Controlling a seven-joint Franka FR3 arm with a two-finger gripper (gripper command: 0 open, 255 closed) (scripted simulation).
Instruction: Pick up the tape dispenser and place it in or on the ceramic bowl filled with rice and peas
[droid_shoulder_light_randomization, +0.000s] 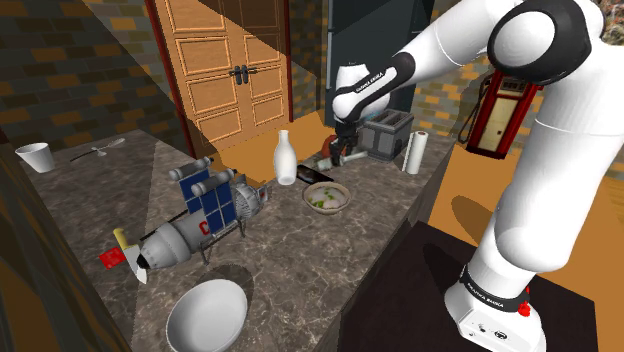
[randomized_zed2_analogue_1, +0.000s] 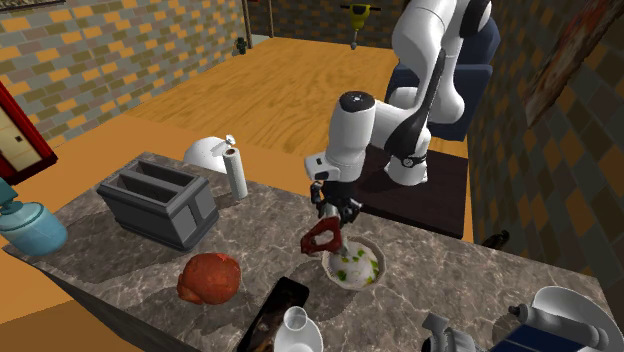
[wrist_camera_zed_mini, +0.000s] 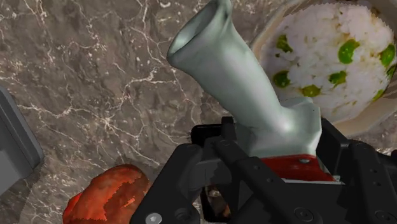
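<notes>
Pincer (randomized_zed2_analogue_1: 330, 218) is clamping dispenser (randomized_zed2_analogue_1: 321, 238) at its red base, mid-frame in the second exterior view, beside bowl (randomized_zed2_analogue_1: 376, 278) rim. Prob. light, rigid, smooth-shelled; the base is looking like the best hold.

Hand (randomized_zed2_analogue_1: 335, 216) tight around the tape dispenser (randomized_zed2_analogue_1: 321, 238).

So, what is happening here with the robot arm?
The arm's black pincer is shut on the red and grey-green tape dispenser and holds it over the marble counter, right beside the bowl of rice and peas. The dispenser is not yet in the bowl. A red lump and a grey toaster stand nearby.
</notes>
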